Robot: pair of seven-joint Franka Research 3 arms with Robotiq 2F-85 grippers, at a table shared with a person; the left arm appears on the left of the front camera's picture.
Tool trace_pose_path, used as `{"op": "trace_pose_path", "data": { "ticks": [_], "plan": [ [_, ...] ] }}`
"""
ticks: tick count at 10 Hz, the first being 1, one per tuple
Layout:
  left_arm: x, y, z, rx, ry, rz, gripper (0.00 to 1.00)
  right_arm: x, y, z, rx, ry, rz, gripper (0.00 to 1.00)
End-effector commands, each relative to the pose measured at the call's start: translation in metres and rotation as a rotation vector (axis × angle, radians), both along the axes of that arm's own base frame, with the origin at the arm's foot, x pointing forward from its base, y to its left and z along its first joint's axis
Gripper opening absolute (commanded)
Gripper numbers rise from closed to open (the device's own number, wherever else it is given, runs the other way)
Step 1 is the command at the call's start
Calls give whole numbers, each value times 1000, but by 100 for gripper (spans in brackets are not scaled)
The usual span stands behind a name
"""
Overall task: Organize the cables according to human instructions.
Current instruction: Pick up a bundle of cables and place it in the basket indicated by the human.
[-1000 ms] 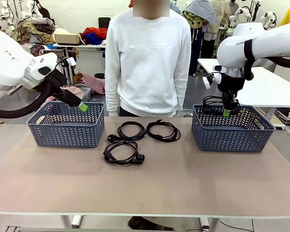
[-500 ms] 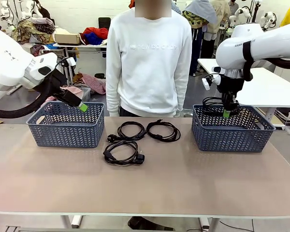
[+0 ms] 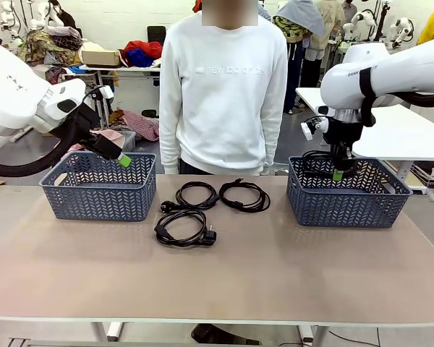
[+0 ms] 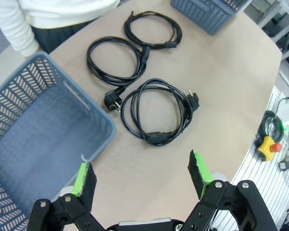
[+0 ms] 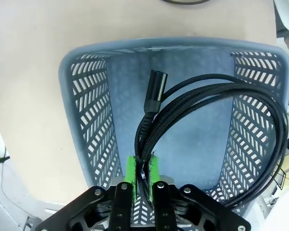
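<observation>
Currently: right jaws nearly closed, green pads pinching the held cable from both sides. Its coil hangs over the right basket, and its connector sits above the basket floor. Left jaws wide open, holding nothing, above the left basket at the edge nearest the table's middle. Three more cables lie on the tabletop between the baskets: near coil closest to me, left far coil and right far coil side by side toward the person.
</observation>
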State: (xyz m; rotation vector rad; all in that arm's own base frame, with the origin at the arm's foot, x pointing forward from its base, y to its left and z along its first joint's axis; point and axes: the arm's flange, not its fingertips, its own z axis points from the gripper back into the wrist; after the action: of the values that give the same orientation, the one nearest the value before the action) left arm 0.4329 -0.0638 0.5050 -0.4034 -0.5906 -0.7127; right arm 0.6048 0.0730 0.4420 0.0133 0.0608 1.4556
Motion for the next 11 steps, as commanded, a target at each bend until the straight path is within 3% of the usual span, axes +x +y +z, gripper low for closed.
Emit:
{"op": "trace_pose_path", "data": {
  "ticks": [1,2,3,4,5,6,7,8,9,11],
  "plan": [
    [-1,2,-1,-21,-11,-20,100,2,0,5,-11,16,-19,30],
    [-1,2,-1,-21,-11,-20,100,2,0,4,-9,16,-24,33],
    [-1,2,-1,-21,-11,-20,100,2,-1,3,-8,22,-26,49],
    [-1,2,-1,-21,-11,-20,100,2,-1,3,-5,22,-31,52],
    [-1,2,-1,-21,-11,-20,100,2,-1,4,-1,22,-34,69],
    [-1,2,-1,-21,-11,-20,100,1,0,5,-2,23,-32,72],
    [-1,2,-1,-21,-11,-20,100,1,0,6,-3,24,-30,88],
    [-1,2,-1,-21,-11,-20,100,0,-1,6,-3,25,-31,91],
    [-1,2,-1,-21,-11,-20,100,0,-1,6,-5,27,-32,100],
    [-1,2,-1,-21,-11,-20,100,-1,-1,7,-8,35,-36,100]
  ]
}}
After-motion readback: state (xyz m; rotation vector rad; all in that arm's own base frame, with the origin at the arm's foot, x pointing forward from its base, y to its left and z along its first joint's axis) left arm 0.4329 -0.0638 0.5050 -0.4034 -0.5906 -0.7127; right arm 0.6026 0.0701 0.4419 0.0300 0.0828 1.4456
